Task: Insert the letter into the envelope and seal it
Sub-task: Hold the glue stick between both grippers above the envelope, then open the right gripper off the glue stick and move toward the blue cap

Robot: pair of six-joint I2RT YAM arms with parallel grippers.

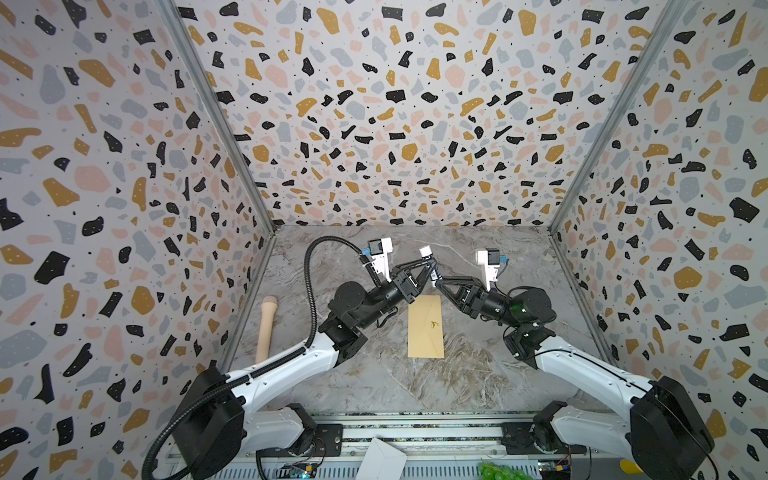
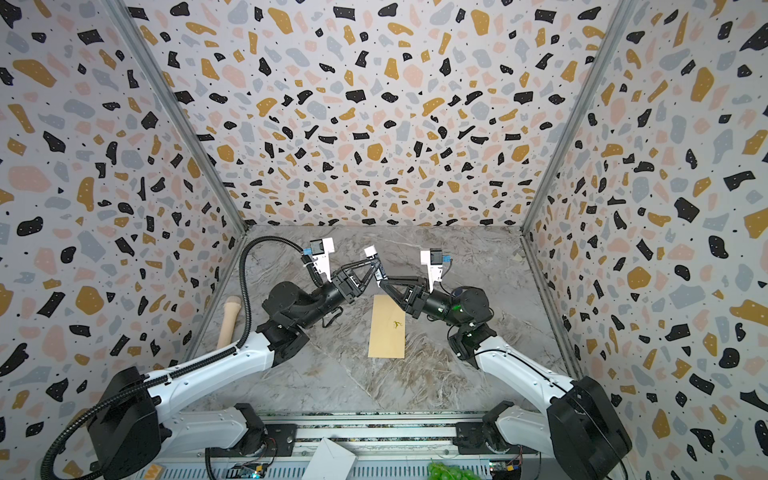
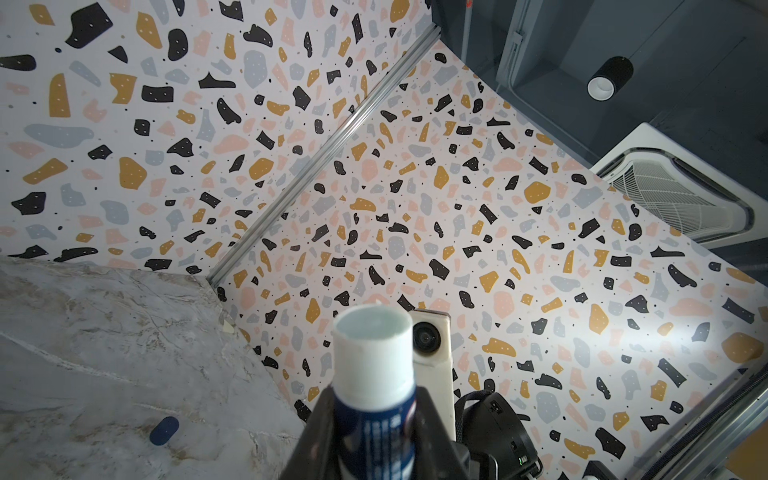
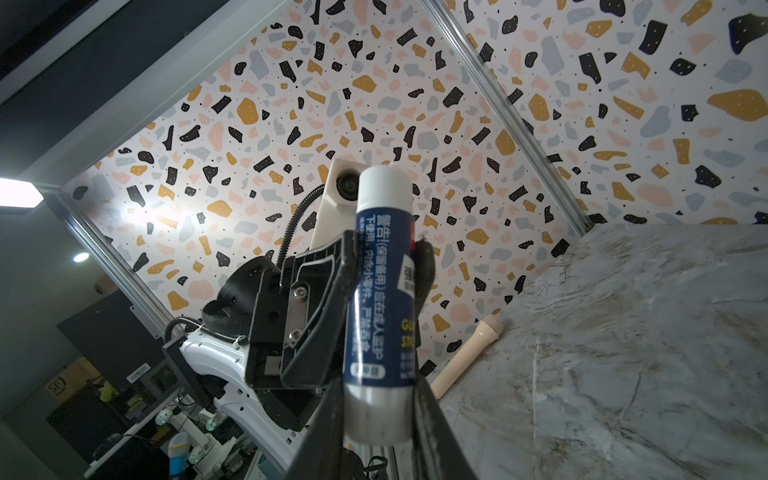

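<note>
The tan envelope (image 1: 426, 328) (image 2: 387, 328) lies flat mid-table, its flap down, with a small yellow mark at the flap tip. The letter is out of view. Above the envelope's far end a blue glue stick (image 1: 425, 252) (image 2: 370, 251) with a white top hangs between both arms. My left gripper (image 1: 430, 266) (image 3: 374, 424) is shut on its blue body (image 3: 372, 357). My right gripper (image 1: 436, 283) (image 4: 380, 411) is shut on the stick's grey base, below the blue label (image 4: 382, 291). The stick's top end is uncapped, showing pale glue.
A beige wooden roller (image 1: 266, 328) (image 4: 465, 357) lies by the left wall. A small dark blue cap (image 3: 164, 430) rests on the marble table. White folded paper (image 1: 382, 459) and green grapes (image 1: 496, 471) sit at the front rail. Patterned walls enclose three sides.
</note>
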